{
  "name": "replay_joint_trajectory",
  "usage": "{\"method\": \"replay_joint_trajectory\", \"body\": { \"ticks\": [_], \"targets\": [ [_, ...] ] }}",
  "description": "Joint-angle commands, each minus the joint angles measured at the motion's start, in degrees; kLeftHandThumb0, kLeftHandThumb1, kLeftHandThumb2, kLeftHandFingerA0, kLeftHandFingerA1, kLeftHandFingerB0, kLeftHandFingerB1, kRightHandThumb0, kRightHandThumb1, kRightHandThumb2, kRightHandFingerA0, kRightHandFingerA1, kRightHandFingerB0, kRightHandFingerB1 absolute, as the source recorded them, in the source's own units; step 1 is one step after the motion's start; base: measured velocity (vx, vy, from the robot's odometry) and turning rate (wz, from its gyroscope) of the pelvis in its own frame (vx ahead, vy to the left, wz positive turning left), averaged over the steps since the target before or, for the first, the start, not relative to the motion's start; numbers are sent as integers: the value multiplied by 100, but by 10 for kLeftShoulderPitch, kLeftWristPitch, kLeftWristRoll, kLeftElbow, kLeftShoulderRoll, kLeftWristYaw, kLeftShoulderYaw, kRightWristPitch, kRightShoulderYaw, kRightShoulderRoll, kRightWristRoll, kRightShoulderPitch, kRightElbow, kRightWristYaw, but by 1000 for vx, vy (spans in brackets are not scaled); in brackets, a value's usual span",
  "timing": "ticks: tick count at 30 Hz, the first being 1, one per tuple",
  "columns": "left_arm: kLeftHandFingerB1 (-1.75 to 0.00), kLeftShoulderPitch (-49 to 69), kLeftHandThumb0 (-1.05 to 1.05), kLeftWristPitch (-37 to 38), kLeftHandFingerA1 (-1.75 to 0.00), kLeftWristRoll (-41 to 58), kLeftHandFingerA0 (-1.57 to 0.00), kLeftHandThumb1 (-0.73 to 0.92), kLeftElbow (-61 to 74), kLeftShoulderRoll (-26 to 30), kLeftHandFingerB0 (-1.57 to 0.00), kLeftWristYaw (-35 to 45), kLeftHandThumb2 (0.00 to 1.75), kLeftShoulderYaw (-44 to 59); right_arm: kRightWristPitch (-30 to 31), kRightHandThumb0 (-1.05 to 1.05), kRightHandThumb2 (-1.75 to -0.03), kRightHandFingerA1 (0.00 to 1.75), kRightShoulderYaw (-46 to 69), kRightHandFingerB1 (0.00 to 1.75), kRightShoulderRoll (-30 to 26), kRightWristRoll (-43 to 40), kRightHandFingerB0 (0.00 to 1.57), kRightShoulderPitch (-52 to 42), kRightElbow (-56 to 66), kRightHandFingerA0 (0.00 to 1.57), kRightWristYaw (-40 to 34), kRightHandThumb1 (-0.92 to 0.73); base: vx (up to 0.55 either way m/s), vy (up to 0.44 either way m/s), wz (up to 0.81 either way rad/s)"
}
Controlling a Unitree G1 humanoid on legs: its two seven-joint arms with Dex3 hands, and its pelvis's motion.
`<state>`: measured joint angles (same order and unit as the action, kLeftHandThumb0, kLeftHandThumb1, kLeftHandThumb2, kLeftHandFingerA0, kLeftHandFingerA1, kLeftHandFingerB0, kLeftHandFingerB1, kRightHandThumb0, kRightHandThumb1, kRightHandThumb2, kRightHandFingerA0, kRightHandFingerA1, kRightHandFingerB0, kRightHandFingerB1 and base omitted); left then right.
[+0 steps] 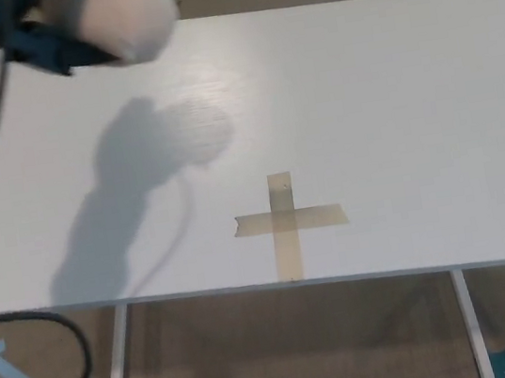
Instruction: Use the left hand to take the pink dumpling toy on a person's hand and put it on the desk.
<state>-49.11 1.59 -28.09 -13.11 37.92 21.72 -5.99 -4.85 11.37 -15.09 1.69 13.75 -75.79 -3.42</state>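
White desk, tape cross near front edge; tan floor below.
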Motion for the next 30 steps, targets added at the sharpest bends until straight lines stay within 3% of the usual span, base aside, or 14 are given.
{"method": "replay_joint_trajectory", "body": {
  "ticks": [1, 5, 6, 8, 9, 12, 15, 16, 18, 28, 29, 30],
  "targets": [
    [-87, 59, -20, 57, -143, 23, -73, 75, -28, 46, -83, -10, 62, 28, 4, -21, -60, 47, 1, 42, -3, -2, 52, -9, 0, 67, 5, -68, 0, 0, 0],
    [-86, 80, -19, 78, -142, 18, -73, 76, -58, 58, -82, -24, 62, 29, 5, -21, -60, 47, 1, 42, -3, -1, 52, -8, -1, 67, 6, -68, 0, 0, 0],
    [-72, 94, -23, 86, -144, 11, -73, 73, -74, 63, -87, -33, 65, 26, 5, -21, -60, 47, 0, 42, -3, 0, 53, -8, -1, 67, 6, -68, 0, 0, 0],
    [-73, 117, -24, 101, -144, 2, -73, 73, -102, 71, -86, -47, 65, 19, 5, -21, -60, 47, -2, 43, -4, 2, 53, -7, -1, 67, 7, -68, 0, 0, 0],
    [-89, 122, -22, 106, -146, -2, -72, 73, -117, 74, -80, -48, 65, 12, 5, -21, -60, 47, -1, 43, -4, 2, 54, -7, -1, 67, 5, -68, 0, 0, 0],
    [-95, 128, -20, 113, -146, -13, -71, 74, -149, 79, -77, -53, 64, -4, 6, -21, -60, 47, 3, 43, -3, -2, 54, -6, -1, 67, 4, -68, 0, 0, 0],
    [-82, 120, -22, 105, -145, -32, -70, 74, -178, 81, -82, -50, 65, -28, 5, -21, -60, 47, 1, 43, -3, 0, 55, -5, -1, 69, 2, -68, 0, 0, 0],
    [-64, 114, -22, 102, -141, -40, -68, 75, -187, 81, -87, -46, 62, -38, 5, -21, -60, 47, 1, 43, -2, 0, 55, -5, -1, 69, 1, -68, 0, 0, 0],
    [-56, 111, -24, 99, -144, -55, -69, 73, -193, 81, -85, -50, 64, -58, 4, -21, -60, 47, 0, 43, -1, 1, 55, -5, -1, 69, 0, -68, 0, 0, 0],
    [-56, 136, -24, 92, -148, -65, -68, 72, -184, 54, -86, -87, 63, -85, 6, -21, -60, 48, 3, 43, 1, -3, 56, -5, 0, 70, -2, -68, 0, 0, 0],
    [-62, 142, -29, 87, -124, -65, -82, 65, -177, 50, -69, -85, 89, -86, 6, -21, -60, 48, 3, 43, 1, -3, 55, -6, 0, 70, -2, -68, 0, 0, 0],
    [-62, 146, -29, 83, -124, -66, -82, 65, -171, 48, -69, -83, 89, -87, 5, -21, -60, 48, 3, 43, 1, -3, 55, -6, 0, 70, -2, -68, 0, 0, 0]
  ]
}}
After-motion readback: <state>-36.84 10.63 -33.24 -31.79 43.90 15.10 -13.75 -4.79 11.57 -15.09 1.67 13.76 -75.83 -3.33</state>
